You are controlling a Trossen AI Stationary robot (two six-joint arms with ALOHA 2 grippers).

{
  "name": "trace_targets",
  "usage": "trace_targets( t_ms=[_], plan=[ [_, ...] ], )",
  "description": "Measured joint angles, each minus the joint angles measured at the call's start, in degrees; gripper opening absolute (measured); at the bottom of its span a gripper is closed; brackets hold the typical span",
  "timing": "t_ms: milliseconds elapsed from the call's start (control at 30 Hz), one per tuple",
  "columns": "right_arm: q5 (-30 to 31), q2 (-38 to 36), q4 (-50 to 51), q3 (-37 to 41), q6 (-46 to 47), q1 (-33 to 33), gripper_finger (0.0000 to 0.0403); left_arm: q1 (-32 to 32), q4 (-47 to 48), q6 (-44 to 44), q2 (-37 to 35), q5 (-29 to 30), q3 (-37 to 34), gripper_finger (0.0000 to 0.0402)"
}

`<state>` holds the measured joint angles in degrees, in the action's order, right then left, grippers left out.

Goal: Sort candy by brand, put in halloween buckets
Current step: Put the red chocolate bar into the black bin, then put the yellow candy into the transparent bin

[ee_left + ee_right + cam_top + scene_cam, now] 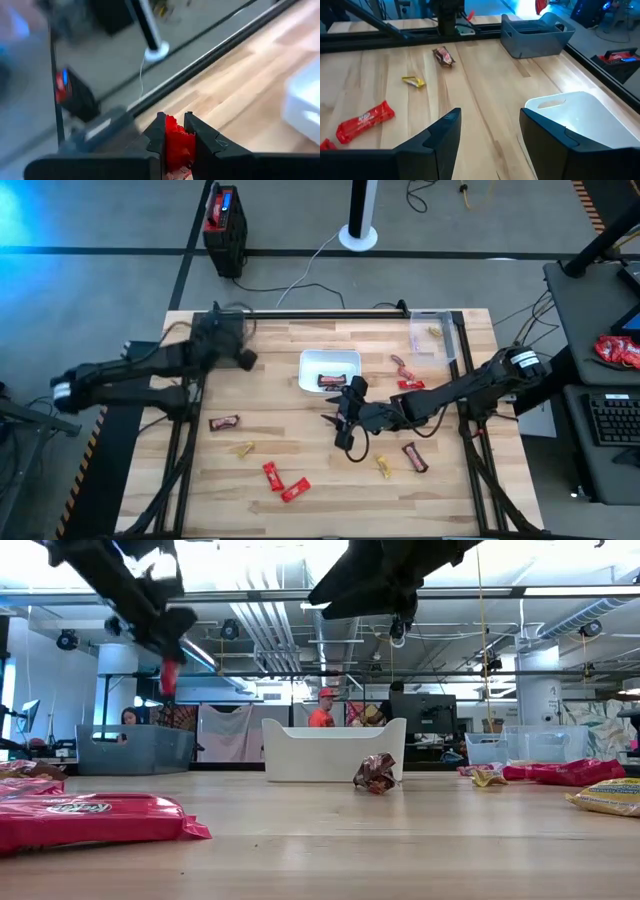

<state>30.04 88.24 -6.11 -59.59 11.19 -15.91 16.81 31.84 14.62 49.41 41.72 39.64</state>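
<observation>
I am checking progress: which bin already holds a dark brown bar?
The white tray at the table's middle: a brown bar lies inside it. The clear tub holds only a yellow piece.

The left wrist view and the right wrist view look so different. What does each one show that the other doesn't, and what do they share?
Only the left wrist view shows the left gripper shut on a red candy, plus the white pole base on the floor. Only the right wrist view shows the right gripper open and empty, and loose sweets: a red bar, a yellow piece, a brown bar. Both show the wooden table, the white tray and a grey tub.
</observation>
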Motion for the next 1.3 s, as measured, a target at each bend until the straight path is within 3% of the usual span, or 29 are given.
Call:
trace_targets(
  t_ms=[133, 300, 467, 833, 967, 1167, 1300],
  plan=[
    [0.0, 0.3, -0.1, 0.0, 0.8, 0.1, 0.0196, 12.9, 1.0, -0.3, 1.8, -9.6, 0.0, 0.0032],
    [0.0, 0.4, -0.1, 0.0, 1.0, 0.1, 0.0196, 24.0, 1.9, -3.8, 5.3, -11.8, 0.0, 0.0032],
    [0.0, 0.4, -0.1, 0.0, 0.9, 0.1, 0.0196, 28.0, 1.8, -3.8, 8.7, -12.7, 0.0, 0.0048],
    [0.0, 0.4, 2.5, 0.0, 7.0, 0.6, 0.0196, 27.7, 1.5, -4.0, 10.7, -10.5, 0.0, 0.0160],
    [0.0, 0.4, 6.5, 0.0, 14.6, 1.4, 0.0196, 25.2, 1.4, -5.0, 8.6, -14.5, 0.0, 0.0179],
    [-0.3, -0.2, 17.6, -1.2, 27.1, 1.5, 0.0196, 13.9, 1.1, -4.9, 3.4, -19.2, 0.0, 0.0180],
    [-1.1, -0.6, 34.0, -4.8, 38.9, 1.6, 0.0196, 1.5, -0.5, -4.4, 0.7, -19.4, 0.0, 0.0175]
  ],
)
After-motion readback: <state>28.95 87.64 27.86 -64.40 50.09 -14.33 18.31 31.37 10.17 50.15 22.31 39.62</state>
